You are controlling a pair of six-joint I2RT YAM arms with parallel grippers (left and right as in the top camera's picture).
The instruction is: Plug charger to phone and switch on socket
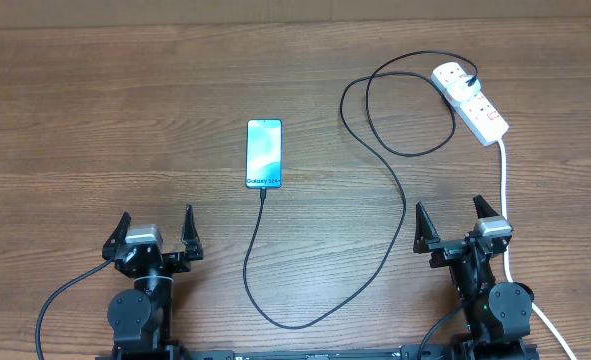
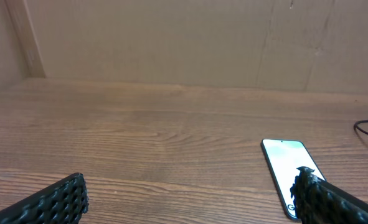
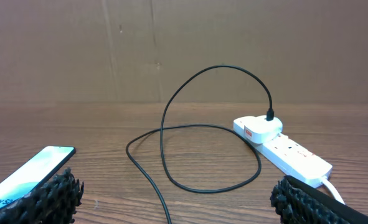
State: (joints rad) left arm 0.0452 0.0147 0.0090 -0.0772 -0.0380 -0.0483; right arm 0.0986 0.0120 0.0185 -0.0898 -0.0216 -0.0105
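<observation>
Even, soft indoor light; sharp focus.

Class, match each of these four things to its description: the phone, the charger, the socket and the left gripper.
Things:
1. phone
2. charger
3. socket
4. left gripper

Descriptions:
A. white, at the far right
B. open, holding nothing
C. screen lit, lying flat
D. black, in long loops

Pairs: 1-C; 2-D; 3-A; 4-B
</observation>
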